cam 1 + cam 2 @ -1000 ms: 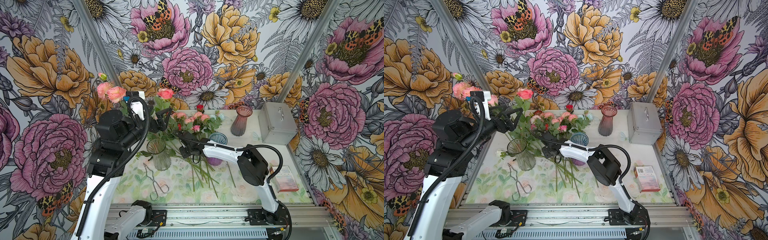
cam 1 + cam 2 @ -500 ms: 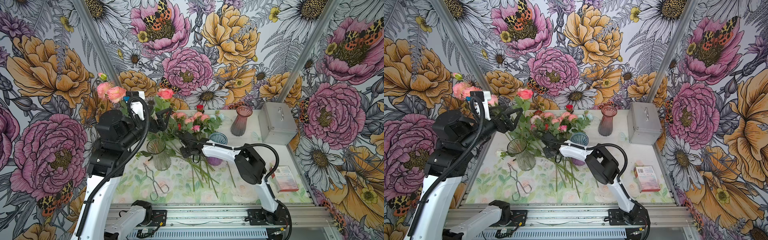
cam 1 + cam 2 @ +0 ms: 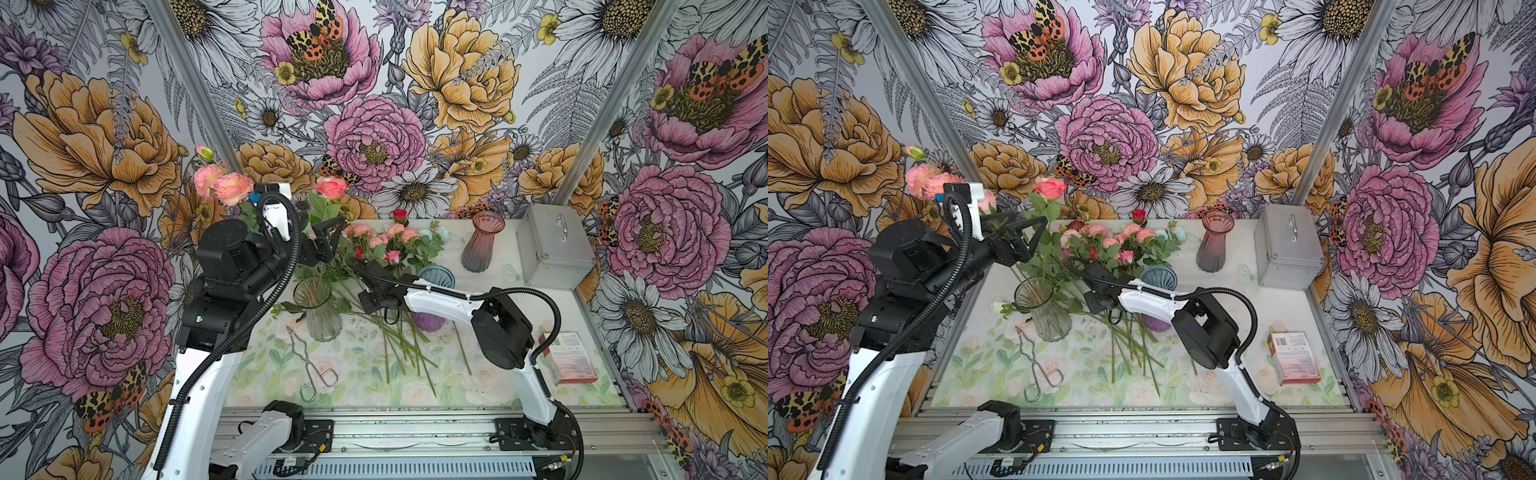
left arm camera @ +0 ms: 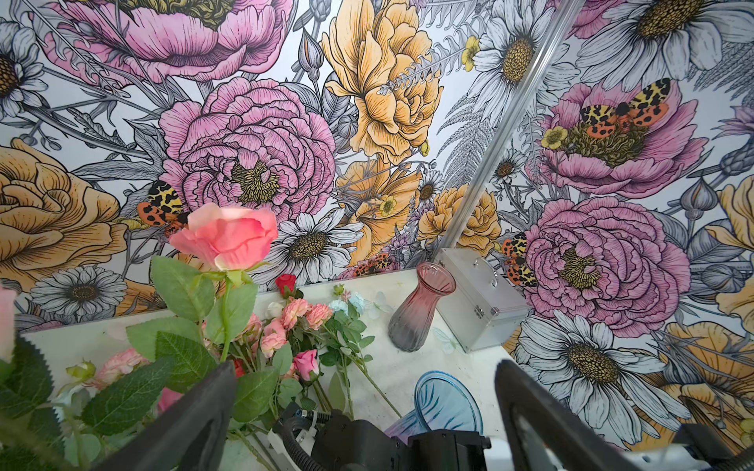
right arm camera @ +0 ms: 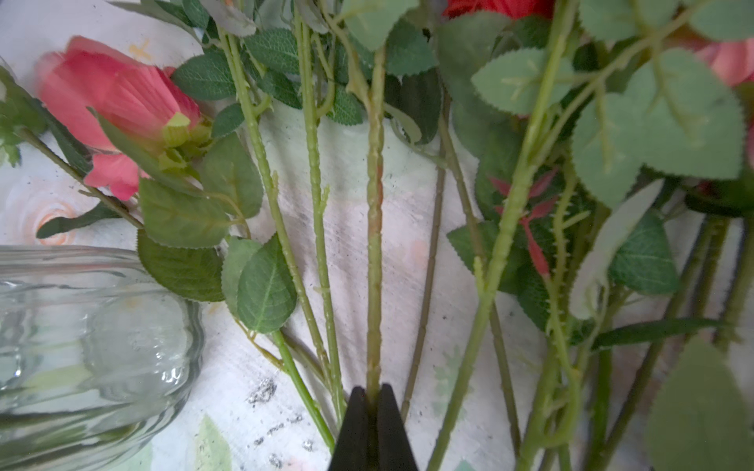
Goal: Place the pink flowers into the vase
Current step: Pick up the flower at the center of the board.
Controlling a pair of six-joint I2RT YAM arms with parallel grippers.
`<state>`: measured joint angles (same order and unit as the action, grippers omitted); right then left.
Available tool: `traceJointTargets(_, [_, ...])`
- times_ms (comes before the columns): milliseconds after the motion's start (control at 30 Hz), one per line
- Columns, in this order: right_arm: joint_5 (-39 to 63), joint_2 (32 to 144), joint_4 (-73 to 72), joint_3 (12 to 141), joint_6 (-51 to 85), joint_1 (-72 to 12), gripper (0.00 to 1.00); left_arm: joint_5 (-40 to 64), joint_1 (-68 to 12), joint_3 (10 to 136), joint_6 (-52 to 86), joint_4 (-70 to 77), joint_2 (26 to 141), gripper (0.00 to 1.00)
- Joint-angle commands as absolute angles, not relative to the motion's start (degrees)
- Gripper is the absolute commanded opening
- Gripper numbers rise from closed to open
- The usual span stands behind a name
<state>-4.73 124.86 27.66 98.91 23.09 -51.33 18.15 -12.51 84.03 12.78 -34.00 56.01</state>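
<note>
Beside ribbed glass vase (image 5: 89, 334), right pincer (image 5: 372, 393) clenches knobbly stem (image 5: 374, 244), seemingly of pink flowers (image 3: 395, 231)

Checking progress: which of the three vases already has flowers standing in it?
The clear glass vase: tall pink flowers stand in it. The pink-grey vase by the metal box and the blue-purple vase hold none.

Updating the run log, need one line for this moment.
right claw: shut on green stem | left claw: open, empty | clear vase: beside right claw
</note>
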Motion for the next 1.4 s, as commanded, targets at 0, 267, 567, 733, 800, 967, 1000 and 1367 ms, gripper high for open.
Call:
traceJointTargets(0, [-5.6, 118.7, 27.2, 99.5, 23.2, -51.1, 0.00, 20.1, -11.9, 83.9, 14.9, -33.1, 56.6, 0.98])
traceJointTargets(267, [-7.1, 108.1, 27.6, 98.7, 22.7, -49.1, 0.00, 22.7, -12.1, 86.6, 16.9, -33.0, 57.8, 0.98])
traceJointTargets(567, [-12.3, 99.8, 28.3, 97.4, 21.0, -45.7, 0.00, 24.3, -18.5, 92.0, 17.4, -33.0, 63.7, 0.99])
traceJointTargets(733, [-14.3, 95.3, 28.3, 97.0, 18.4, -45.7, 0.00, 26.0, -21.9, 95.9, 19.9, -33.1, 71.1, 0.98])
traceJointTargets(800, [-14.4, 93.5, 28.3, 96.6, 17.6, -44.4, 0.00, 27.6, -21.1, 97.8, 22.9, -33.0, 73.9, 0.98])
traceJointTargets(967, [-14.2, 88.8, 28.1, 94.9, 15.8, -43.5, 0.00, 29.3, -20.6, 103.1, 30.0, -33.0, 80.8, 0.89])
traceJointTargets(1000, [-14.5, 88.1, 28.0, 94.6, 15.5, -43.5, 0.00, 29.5, -20.7, 104.0, 30.7, -33.1, 81.8, 0.86])
traceJointTargets(1367, [-12.0, 82.6, 26.1, 92.1, 13.9, -42.9, 0.00, 26.8, -26.5, 110.7, 35.2, -33.0, 89.4, 0.81])
